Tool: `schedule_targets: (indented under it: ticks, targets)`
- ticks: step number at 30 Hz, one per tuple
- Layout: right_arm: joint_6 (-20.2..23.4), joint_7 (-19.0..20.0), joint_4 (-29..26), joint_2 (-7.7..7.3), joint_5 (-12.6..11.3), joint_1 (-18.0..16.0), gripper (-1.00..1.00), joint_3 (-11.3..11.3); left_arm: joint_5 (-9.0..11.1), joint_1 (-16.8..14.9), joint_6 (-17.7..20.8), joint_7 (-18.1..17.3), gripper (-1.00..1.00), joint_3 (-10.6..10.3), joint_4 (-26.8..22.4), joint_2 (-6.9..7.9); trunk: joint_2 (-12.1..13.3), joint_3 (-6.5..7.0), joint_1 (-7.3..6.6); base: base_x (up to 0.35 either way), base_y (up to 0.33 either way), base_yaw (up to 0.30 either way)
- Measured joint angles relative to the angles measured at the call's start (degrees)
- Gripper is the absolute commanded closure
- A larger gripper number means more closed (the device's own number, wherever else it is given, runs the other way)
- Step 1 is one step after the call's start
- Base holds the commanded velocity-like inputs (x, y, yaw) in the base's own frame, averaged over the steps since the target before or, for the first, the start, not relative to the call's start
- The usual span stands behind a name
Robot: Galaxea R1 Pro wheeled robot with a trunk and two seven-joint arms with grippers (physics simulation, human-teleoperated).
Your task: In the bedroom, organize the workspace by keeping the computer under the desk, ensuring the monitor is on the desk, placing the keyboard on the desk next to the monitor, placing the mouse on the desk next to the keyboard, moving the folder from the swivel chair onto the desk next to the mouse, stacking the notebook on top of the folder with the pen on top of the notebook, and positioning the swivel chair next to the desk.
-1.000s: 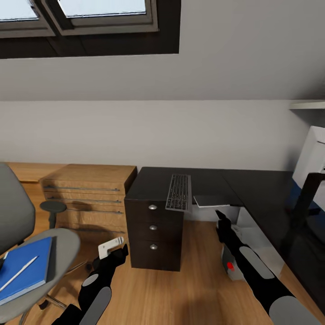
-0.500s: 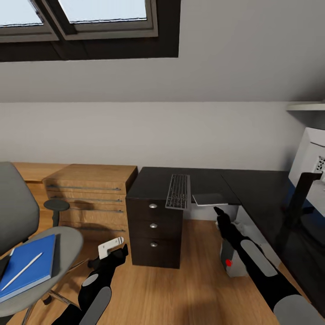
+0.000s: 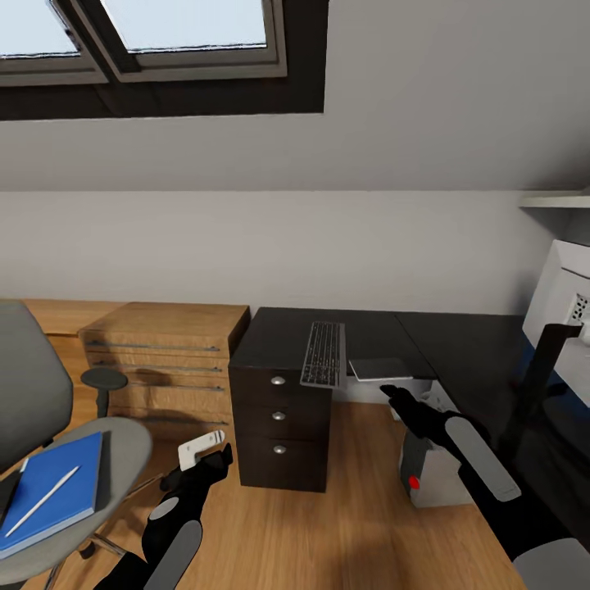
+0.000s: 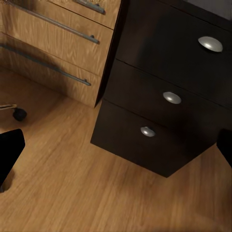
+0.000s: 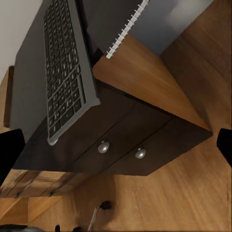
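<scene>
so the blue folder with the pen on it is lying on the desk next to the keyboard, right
Not on the desk. The head view shows the folder, with the pen on it, lying on the chair seat, well away from the keyboard.

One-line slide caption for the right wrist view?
Keyboard overhanging the black drawer unit, spiral-bound notebook beside it, wood floor below.

Glossy black desk [image 3: 459, 344]. Dark grey keyboard [image 3: 324, 352]. Grey notebook [image 3: 381, 368], white spiral binding. Bright blue folder [image 3: 49, 492], white pen [image 3: 41, 500]. Grey swivel chair [image 3: 33, 393]. Black drawer unit [image 3: 279, 426], 3 silver knobs. Light wood floor [image 3: 344, 533]. Silver-grey computer [image 3: 434, 474], red light.
</scene>
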Motion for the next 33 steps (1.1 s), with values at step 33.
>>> schedule_targets:
  ticks: [33]
  targets:
    - [1.7, -8.1, -5.6, -0.15, -0.9, 0.5, -1.0, 0.0, 0.0, 0.0, 0.0, 0.0, -1.0, 0.0, 0.1, -0.01, 2.8, 1.26, -1.54, 0.0, 0.0, 0.0]
